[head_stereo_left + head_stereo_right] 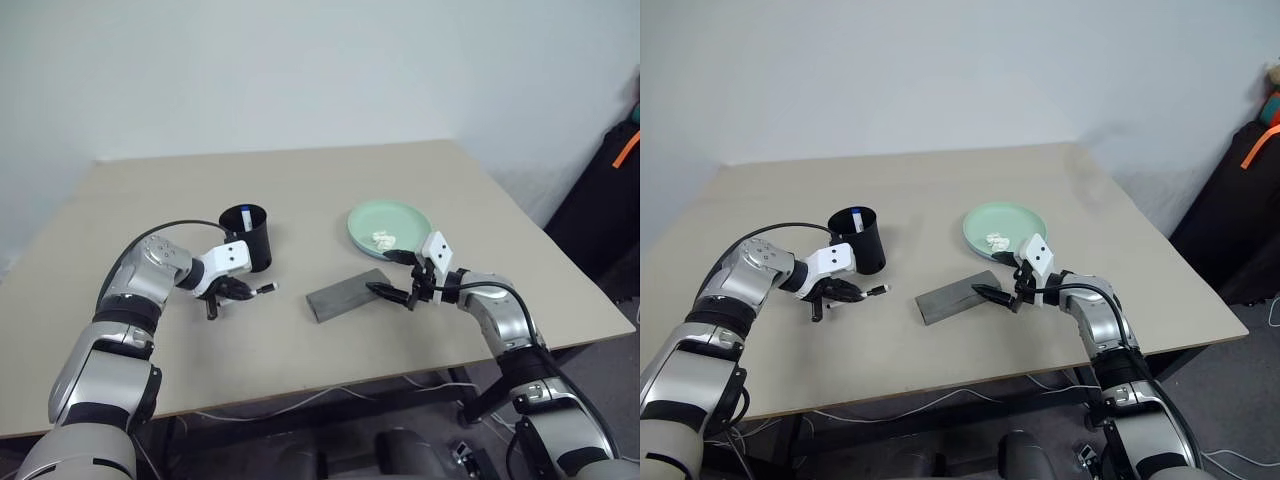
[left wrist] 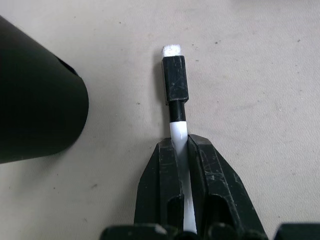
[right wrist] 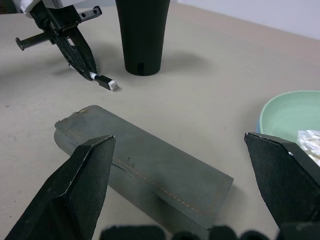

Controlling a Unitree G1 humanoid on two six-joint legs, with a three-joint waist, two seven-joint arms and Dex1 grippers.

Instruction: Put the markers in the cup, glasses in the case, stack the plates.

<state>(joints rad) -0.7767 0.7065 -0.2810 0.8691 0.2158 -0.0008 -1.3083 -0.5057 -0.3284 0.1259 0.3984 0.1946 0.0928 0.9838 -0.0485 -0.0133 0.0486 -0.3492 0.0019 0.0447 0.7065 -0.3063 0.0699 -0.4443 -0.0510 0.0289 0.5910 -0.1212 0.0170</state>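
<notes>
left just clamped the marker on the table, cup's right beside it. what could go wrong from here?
1. The left gripper pinches the marker well back on its barrel, so the long free end could swing in the grip on the lift.
2. The cup stands close beside it and already holds one marker; a low swing could tip it.
3. The right gripper hangs open over the case, close enough to nudge it.

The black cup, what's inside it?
One marker stands inside the cup, its blue end poking up near the rim. The cup's dark wall hides the rest of the marker and the bottom, so anything lower down cannot be seen.
</notes>
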